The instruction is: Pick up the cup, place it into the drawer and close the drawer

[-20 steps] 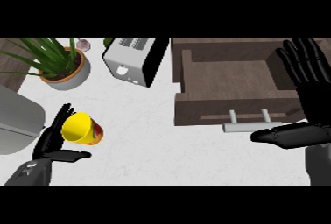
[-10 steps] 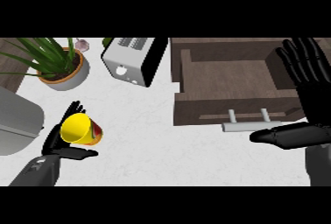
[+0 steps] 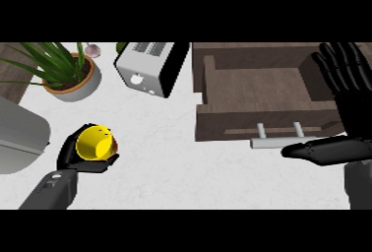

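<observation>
Cup point(image 3: 94, 143) is in my left hand point(image 3: 85, 165), low at the left of the view, over the counter point(image 3: 174, 172). It's yellow, tipped so its open mouth faces up toward the camera, with a reddish patch on its right side. My fingers and thumb curl round it from below and from the left, hiding its base. Can't tell whether it touches the counter. The grey forearm point(image 3: 51, 192) runs from that hand down to the lower-left edge.

Drawer point(image 3: 232, 123) is pulled open at upper right, well apart from the cup. It's dark brown wood and I can see down into it. Its handle point(image 3: 280, 141), a pale bar on two posts, sticks out of the front panel toward me.

Right hand point(image 3: 355, 118) is at the right edge, spread wide, fingers straight and pointing up, holding nothing. It shows over the drawer's right wall. The thumb lies out to the left, just beside the handle's right end. Can't tell if it touches the bar.

Other stuff on the counter:
- toaster point(image 3: 149, 66), silver with a black side, at the top between plant and drawer
- potted plant point(image 3: 73, 81) at top left, long green leaves, pale pot with an orange rim
- grey rounded appliance point(image 3: 18, 138) at the left edge, just beside my left hand
</observation>
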